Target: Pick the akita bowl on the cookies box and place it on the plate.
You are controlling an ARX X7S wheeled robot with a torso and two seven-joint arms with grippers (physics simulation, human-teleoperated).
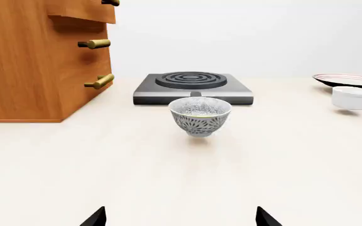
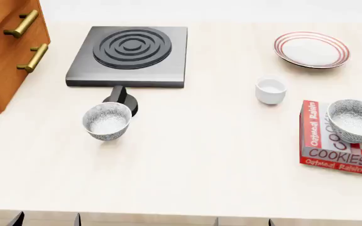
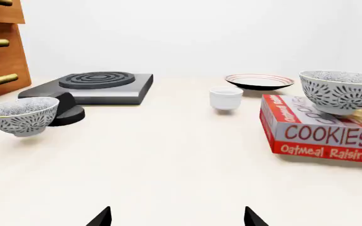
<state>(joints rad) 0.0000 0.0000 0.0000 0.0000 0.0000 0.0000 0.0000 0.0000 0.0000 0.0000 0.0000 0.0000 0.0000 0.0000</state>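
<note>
Where the head view looks down on the pale table [image 2: 218, 155], two speckled bowls show: the akita bowl [image 2: 355, 120] sitting upright on the cookies box [image 2: 324, 141] at the right edge, and a second look-alike bowl [image 2: 107, 120] standing on the table just in front of the stove [image 2: 130, 55]. There is one plate [image 2: 311, 49] with red rings, far right and well apart from the box, one plain white cup [image 2: 271, 89] between plate and box, one dark stove with one black knob [image 2: 122, 100], and one wooden cabinet [image 2: 5, 56] with brass handles at the left.

The right wrist view shows the box's printed side and the akita bowl resting on its top (neither appears in the left wrist view). The left wrist view faces the other bowl head-on, with the stove behind it and only the plate's edge and the cup off to one side.

Left hand [image 1: 181, 219]: two dark fingertips wide apart, holding nothing. Right hand [image 3: 177, 217]: the same, tips spread wide, empty, well short of the box.
</note>
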